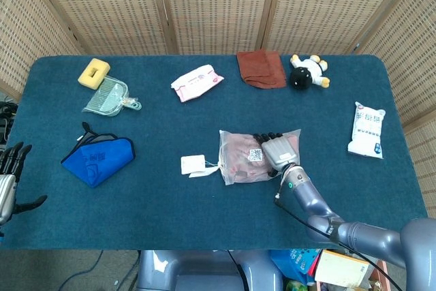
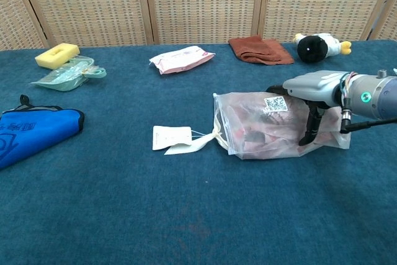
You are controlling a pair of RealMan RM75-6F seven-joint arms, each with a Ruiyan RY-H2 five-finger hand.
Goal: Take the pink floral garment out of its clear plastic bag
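Right hand (image 1: 278,150) lies flat, palm down; left hand (image 1: 8,178) hangs open, idle

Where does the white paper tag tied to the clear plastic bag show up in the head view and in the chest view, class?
Head view: the white tag lies left of the clear bag, a little below the picture's middle.
Chest view: the tag lies left of the bag, left of the picture's middle.
Shared landmark: the right hand resting on the bag, also seen in the chest view.

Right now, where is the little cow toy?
In the head view the cow toy lies at the table's far edge, right of centre, just right of the brown cloth.
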